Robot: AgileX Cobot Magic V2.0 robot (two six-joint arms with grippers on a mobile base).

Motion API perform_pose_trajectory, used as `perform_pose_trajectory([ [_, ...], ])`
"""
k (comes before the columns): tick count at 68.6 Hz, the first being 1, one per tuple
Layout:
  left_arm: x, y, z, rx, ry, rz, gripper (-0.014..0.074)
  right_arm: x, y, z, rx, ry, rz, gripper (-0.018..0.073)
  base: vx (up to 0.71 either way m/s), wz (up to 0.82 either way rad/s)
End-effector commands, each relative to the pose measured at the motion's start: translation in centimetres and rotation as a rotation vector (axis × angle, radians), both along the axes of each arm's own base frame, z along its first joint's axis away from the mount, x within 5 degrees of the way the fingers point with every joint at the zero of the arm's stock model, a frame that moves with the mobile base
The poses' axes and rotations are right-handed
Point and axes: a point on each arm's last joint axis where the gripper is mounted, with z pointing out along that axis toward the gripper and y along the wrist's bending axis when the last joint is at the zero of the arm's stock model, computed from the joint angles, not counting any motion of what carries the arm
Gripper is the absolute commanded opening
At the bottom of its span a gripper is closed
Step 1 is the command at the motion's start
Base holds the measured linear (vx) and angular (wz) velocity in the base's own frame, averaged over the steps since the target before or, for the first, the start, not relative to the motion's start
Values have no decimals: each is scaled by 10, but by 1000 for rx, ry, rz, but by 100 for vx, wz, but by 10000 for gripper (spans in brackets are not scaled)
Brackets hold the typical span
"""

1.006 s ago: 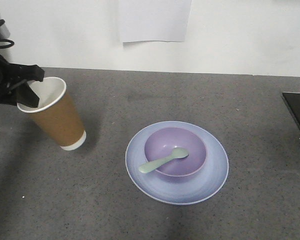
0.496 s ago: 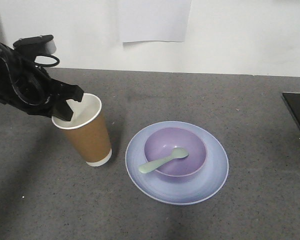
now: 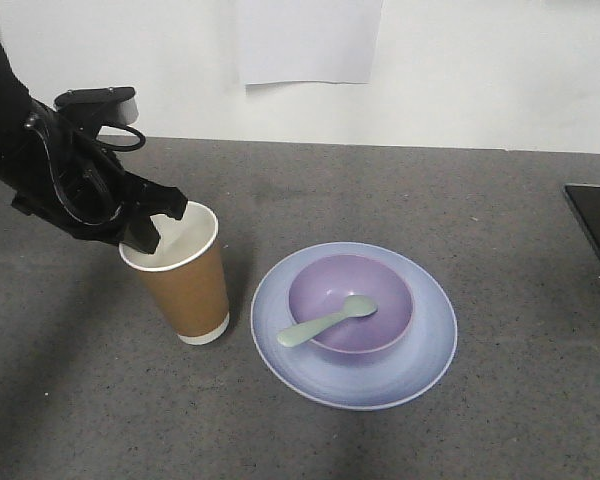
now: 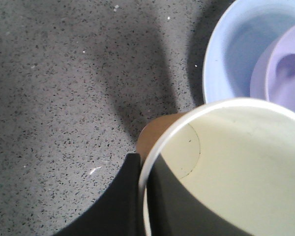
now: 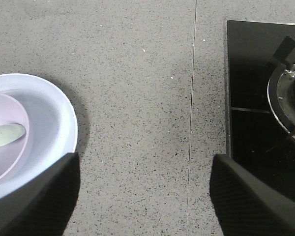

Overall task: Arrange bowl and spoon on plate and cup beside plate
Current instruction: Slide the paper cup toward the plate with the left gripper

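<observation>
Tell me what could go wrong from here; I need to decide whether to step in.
The brown paper cup leans while the left gripper pinches its rim; released like that, it may tip over. It also stands close to the pale blue plastic plate, so a further sideways push might knock the plate and shift the lavender bowl and mint-green spoon.

A grey speckled countertop point(image 3: 400, 440) fills most of the front view. Behind the countertop stands a white wall point(image 3: 480, 70), and a white sheet of paper point(image 3: 307, 40) hangs flat on it, above the countertop's far edge. At the countertop's right edge sits a black glass hob point(image 3: 595, 225), only its corner showing in the front view. In the right wrist view the hob point(image 5: 255, 108) is set into the countertop, with a round metal burner point(image 5: 287, 101) on it, cut off by the frame. A thin seam point(image 5: 191, 113) runs across the countertop just beside the hob
</observation>
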Motion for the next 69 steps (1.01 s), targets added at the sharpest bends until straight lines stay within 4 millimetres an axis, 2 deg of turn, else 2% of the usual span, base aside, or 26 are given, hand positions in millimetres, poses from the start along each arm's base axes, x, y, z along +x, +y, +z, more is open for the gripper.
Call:
perform_pose_trajectory([
  [1, -5, -3, 19, -43, -76, 8, -8, 0, -1, 13, -8, -95, -2, 542, 0, 0],
  [28, -5, -4, 19, -40, -86, -4, -8, 0, -1, 13, -9, -96, 0, 542, 0, 0],
  [46, 5, -7, 1, -27, -41, -3, -8, 0, -1, 13, -8, -95, -1, 542, 0, 0],
  [69, 6, -8, 1, -35, -53, -7, -8, 0, -1, 14, -8, -97, -1, 542, 0, 0],
])
